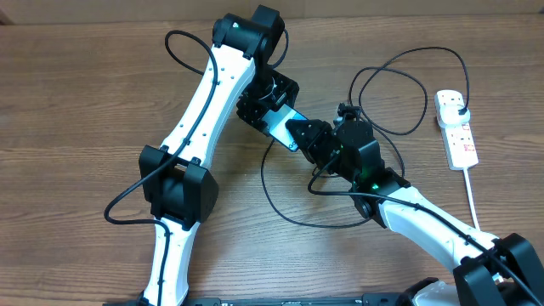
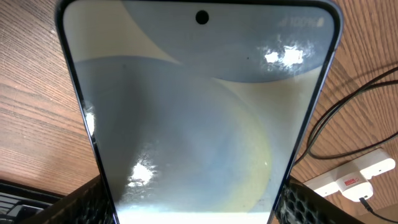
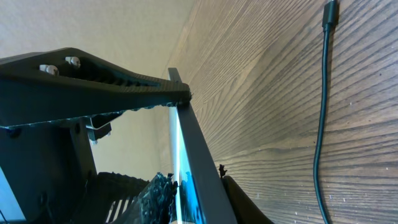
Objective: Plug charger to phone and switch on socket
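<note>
The phone is held off the table at mid-table by my left gripper. My left gripper is shut on its far end. In the left wrist view the lit pale screen fills the frame between the fingers. My right gripper is closing on its near end. In the right wrist view the phone shows edge-on between the fingers. The charger cable loops on the table. Its connector tip lies loose on the wood, apart from the phone. Its black plug sits in the white socket.
The socket's white cord runs toward the front right edge. Cable loops lie between the phone and the socket. The socket also shows in the left wrist view, with cable behind the phone.
</note>
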### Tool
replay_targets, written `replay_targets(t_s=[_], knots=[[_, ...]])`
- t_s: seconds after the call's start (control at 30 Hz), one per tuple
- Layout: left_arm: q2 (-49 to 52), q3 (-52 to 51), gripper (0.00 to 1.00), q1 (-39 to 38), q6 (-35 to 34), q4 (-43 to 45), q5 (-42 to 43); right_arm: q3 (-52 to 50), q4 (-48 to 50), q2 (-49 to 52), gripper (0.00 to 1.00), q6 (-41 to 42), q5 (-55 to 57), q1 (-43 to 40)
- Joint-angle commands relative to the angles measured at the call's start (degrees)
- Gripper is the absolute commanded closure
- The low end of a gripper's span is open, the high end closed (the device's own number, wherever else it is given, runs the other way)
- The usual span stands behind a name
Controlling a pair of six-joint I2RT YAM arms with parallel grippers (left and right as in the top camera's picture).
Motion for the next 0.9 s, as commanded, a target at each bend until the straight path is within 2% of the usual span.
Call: replay_targets(t_s=[0.0,0.47,0.87], knots=[[-2.3,1.4,0.29,-0.4,-1.4,-0.3,1.0,1.3,0.8,0.2,0.74,1.1,0.9,0.4],[-2.3,1.4,0.3,-0.4,-1.4,-1.0,5.6,1.3,0.8,0.2,0.76,1.1,1.0,0.4],[-2.3,1.4,0.29,-0.4,-1.4,-0.9,5.5,1.3,0.8,0.2,0.81,1.1,1.0,0.4]])
